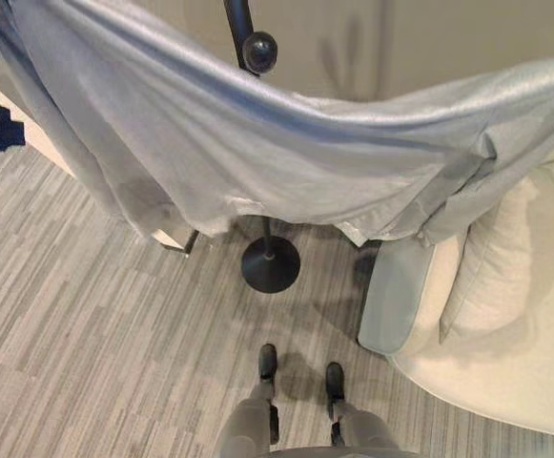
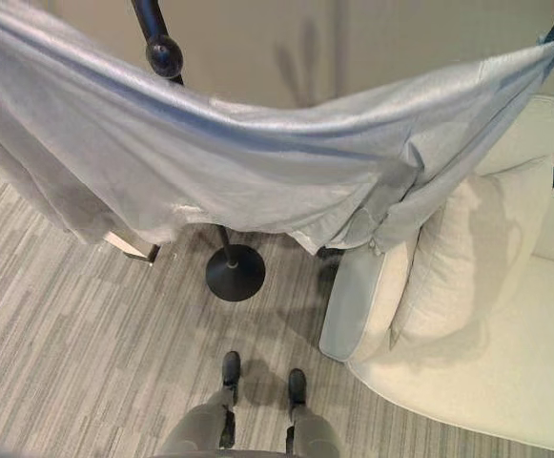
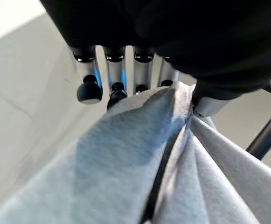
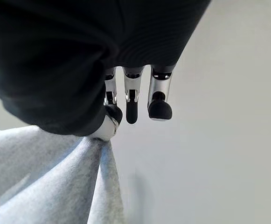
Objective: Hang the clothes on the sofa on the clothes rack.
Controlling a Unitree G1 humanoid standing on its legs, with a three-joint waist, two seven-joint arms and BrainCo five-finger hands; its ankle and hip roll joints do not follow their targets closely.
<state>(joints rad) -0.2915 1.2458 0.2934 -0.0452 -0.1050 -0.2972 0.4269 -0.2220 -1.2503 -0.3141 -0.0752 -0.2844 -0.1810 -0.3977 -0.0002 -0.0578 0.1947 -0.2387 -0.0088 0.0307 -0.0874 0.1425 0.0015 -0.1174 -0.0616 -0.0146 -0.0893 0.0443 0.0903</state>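
Both hands are raised at the frame's upper corners, left hand point(image 3: 126, 74) and right hand point(image 4: 126, 100) each pinching the garment point(image 1: 286, 153), stretched before the rack point(image 1: 257, 48).

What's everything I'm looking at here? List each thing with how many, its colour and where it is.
Garment: one, light grey, stretched wide in the air between both hands, sagging in the middle in front of the rack.
Clothes rack: one, black pole with a ball knob, round base on the floor behind the garment.
Sofa: one, cream, at the right.
Cushion: one, cream, on the sofa.
Floor: grey striped carpet.
Left hand: pinching the garment's left end.
Right hand: pinching the right end.
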